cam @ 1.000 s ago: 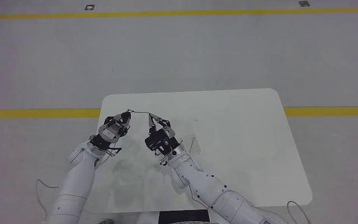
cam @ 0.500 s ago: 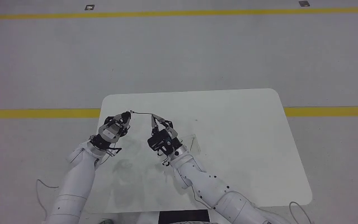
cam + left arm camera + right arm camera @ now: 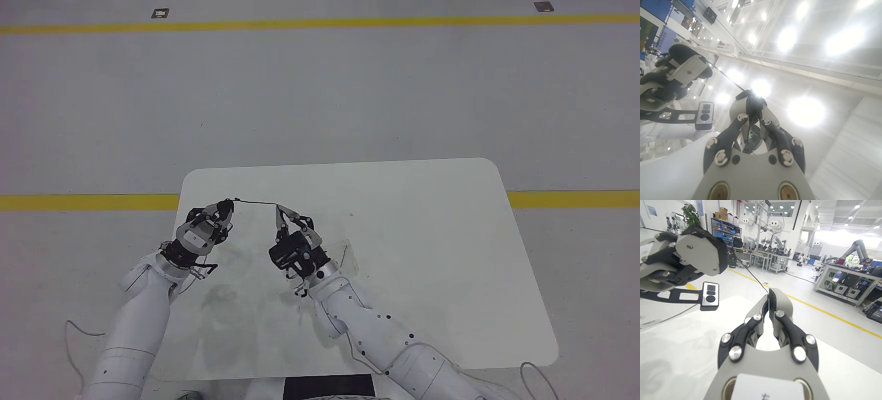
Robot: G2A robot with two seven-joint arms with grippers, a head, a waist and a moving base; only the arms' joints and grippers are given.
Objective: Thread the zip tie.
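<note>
A thin black zip tie (image 3: 255, 203) stretches in the air between my two grippers, above the white table (image 3: 420, 250). My left gripper (image 3: 226, 208) is shut on one end of the tie. My right gripper (image 3: 283, 211) is shut on the other end, a short way to its right. In the left wrist view the zip tie (image 3: 728, 77) runs from my own shut gripper (image 3: 753, 100) to the right gripper (image 3: 709, 67). In the right wrist view the zip tie (image 3: 751, 273) leaves my shut gripper (image 3: 769, 292) and reaches the left gripper (image 3: 725, 256).
Both grippers hover over the table's far left part, close to its far edge (image 3: 300, 167). The table surface (image 3: 696, 332) spreads wide and bare to the right of the arms. A yellow floor line (image 3: 560, 199) runs behind the table.
My right gripper has shifted slightly to the right, drawing the zip tie a little straighter. The left gripper has stayed where it was.
</note>
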